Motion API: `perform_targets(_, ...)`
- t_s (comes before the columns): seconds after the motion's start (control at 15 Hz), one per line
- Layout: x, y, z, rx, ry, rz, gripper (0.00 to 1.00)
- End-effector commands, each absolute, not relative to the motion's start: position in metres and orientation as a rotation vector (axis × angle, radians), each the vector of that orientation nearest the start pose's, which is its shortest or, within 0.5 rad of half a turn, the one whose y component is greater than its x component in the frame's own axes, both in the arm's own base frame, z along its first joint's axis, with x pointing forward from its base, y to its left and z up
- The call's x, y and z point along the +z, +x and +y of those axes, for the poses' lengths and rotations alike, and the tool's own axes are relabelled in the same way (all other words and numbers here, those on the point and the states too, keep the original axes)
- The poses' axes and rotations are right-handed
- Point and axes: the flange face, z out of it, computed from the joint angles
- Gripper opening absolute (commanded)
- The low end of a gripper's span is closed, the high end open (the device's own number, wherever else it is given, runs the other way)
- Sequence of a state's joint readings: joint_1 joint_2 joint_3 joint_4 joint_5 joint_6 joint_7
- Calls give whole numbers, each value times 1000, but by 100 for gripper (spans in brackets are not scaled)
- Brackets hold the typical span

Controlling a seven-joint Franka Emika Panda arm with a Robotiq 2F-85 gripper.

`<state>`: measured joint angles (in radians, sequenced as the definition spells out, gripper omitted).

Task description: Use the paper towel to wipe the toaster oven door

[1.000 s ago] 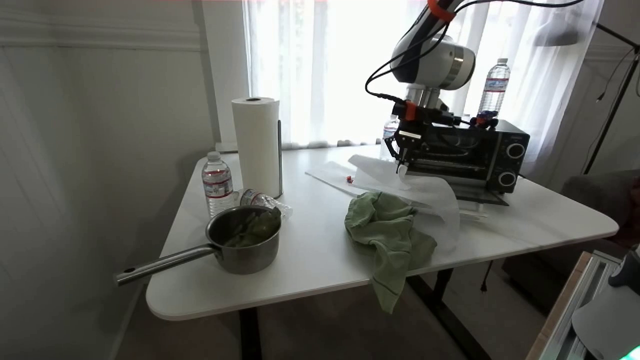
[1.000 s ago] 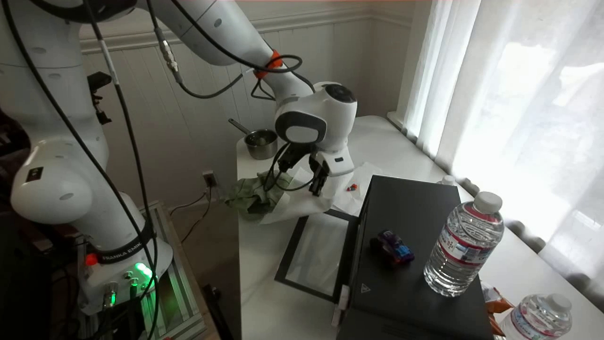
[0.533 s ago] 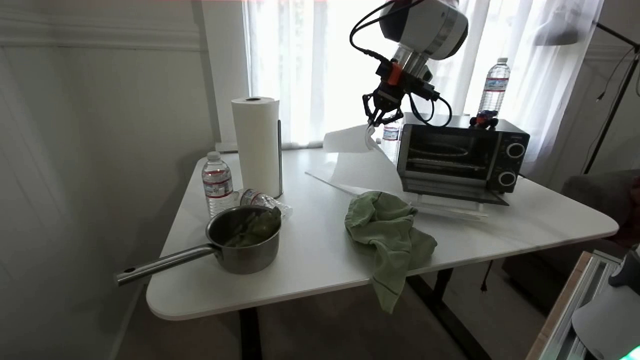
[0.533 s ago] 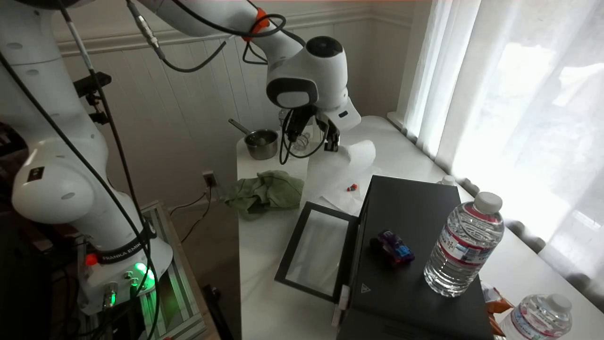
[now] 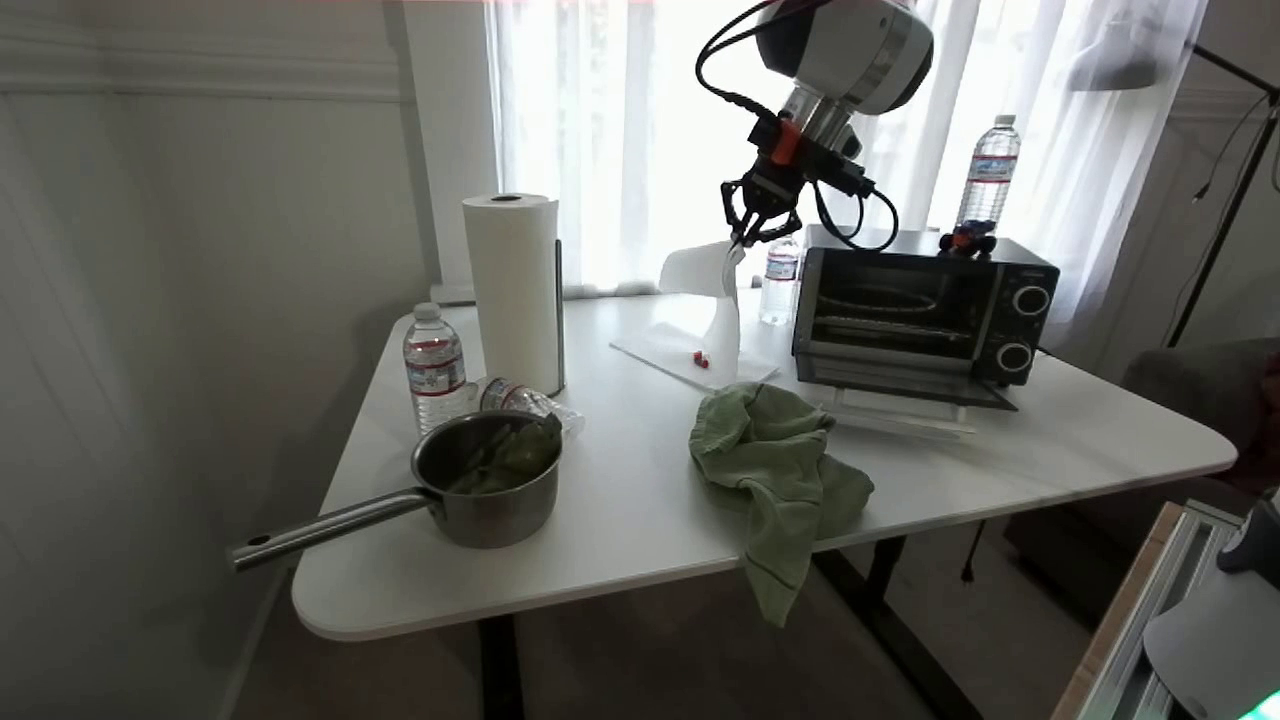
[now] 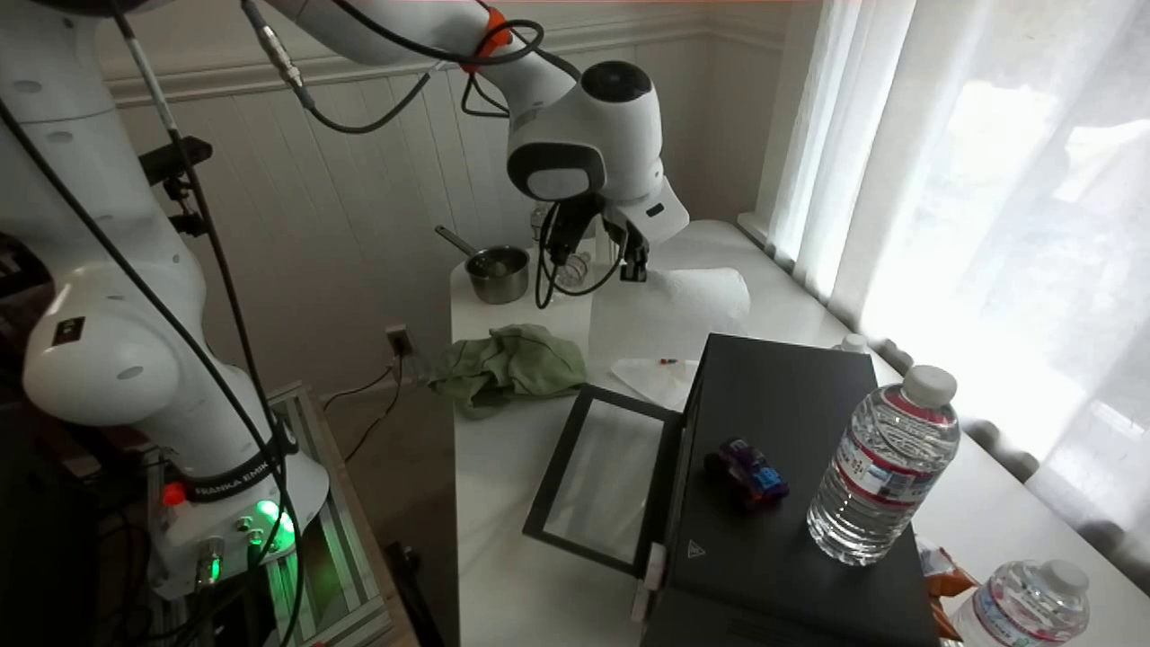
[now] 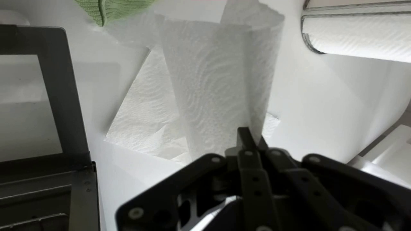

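Near left we've got the saucepan (image 5: pixel 498 518), then the green cloth (image 5: pixel 775 470) draped over the near edge of the table (image 5: pixel 625 500). Farther back we mark the toaster oven door (image 5: pixel 905 382) folded down at right, the roll (image 5: pixel 512 300) standing at left, and between them the gripper (image 5: pixel 740 243) pinching the paper towel (image 7: pixel 208 83), which hangs apart from the door, over a second white sheet (image 7: pixel 144 104); whether it touches that, we can't tell.

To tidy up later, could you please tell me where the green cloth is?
In an exterior view, the green cloth partly hangs over the near table edge, right of the saucepan.
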<state>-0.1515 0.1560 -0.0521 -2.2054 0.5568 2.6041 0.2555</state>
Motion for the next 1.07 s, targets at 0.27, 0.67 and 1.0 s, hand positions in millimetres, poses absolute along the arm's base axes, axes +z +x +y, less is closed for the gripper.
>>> perform_targets(0.27,321,601,-113,-511,-2472,1199,0)
perform_targets(0.67,277,637,-113,-643,-2494,1179,0)
perform_targets(1.0,243,653,-116,-624,-2487,1190,0)
